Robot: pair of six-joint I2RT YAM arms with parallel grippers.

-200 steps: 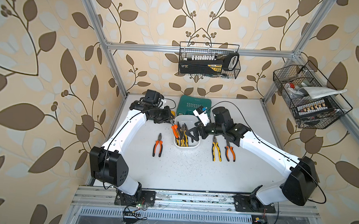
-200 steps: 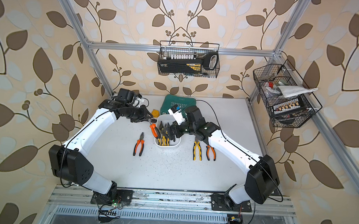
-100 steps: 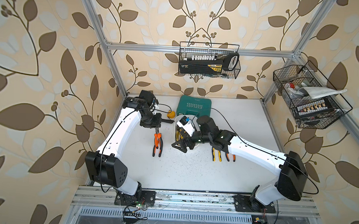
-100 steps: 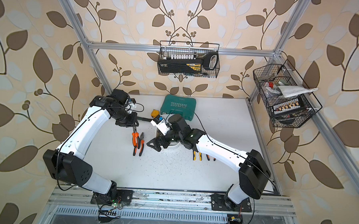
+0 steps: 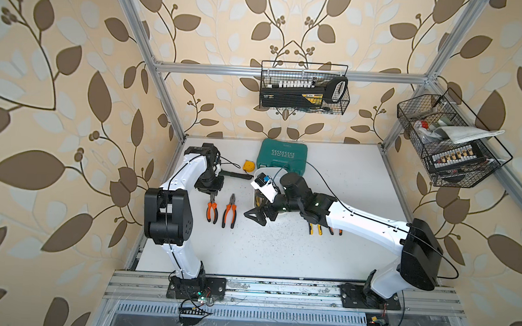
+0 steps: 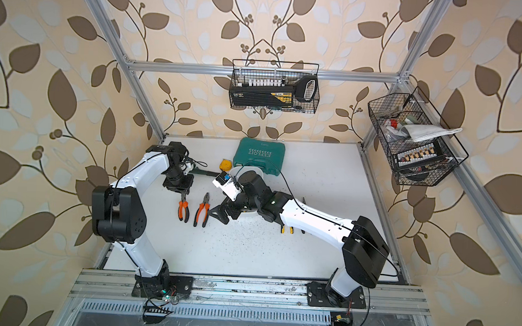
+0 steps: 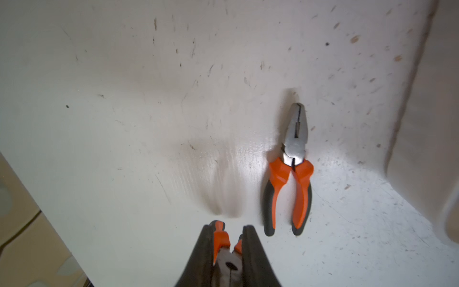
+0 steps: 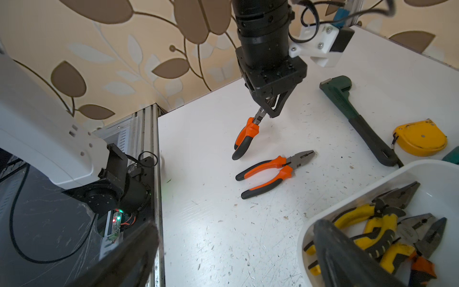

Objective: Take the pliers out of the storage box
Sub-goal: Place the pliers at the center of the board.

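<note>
In both top views the right arm [image 5: 357,222] covers most of the storage box [image 6: 253,169], and two pliers [image 5: 315,230] beside it show only their handle ends. In the left wrist view the held orange pliers [image 7: 219,238] run off the picture's edge. The right gripper [image 8: 234,228] has blurry fingers [image 8: 347,261].

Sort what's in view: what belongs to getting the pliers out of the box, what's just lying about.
Job: box; pliers inside it; orange pliers held in the left end effector; second orange pliers, loose; yellow pliers already out.
Lying about: green wrench; yellow tape measure; teal case; two wire baskets.
</note>
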